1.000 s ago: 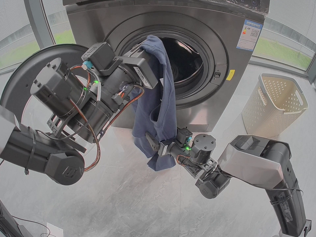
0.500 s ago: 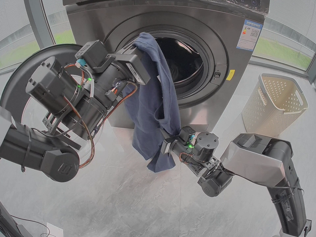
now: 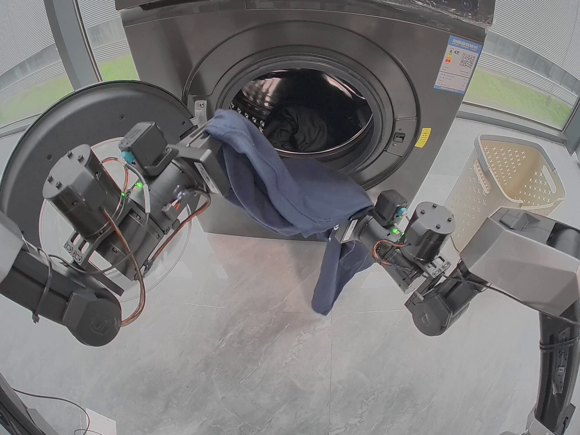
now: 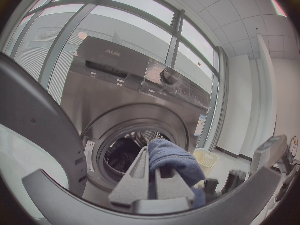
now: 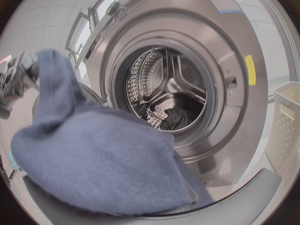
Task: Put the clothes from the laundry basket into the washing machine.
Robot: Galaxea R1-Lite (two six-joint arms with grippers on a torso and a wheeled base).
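Mid-frame, nearest: left hand and right hand each clamped on blue cloth. Cloth stretched between them, tail hanging toward floor, just before washer opening. Door open, left. Dark garment inside washer. Basket right, beside washer.

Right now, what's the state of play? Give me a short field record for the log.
garment: dark blue fabric garment, stretched between both end effectors before the drum opening, one end hanging toward the floor
left end effector: shut on the garment's upper end, beside the open door
right end effector: shut on its lower part
machine: grey metal front-loading washing machine, round door swung open on the robot's left
drum: dark crumpled clothing inside
basket: cream perforated plastic laundry basket on the floor, right of the machine
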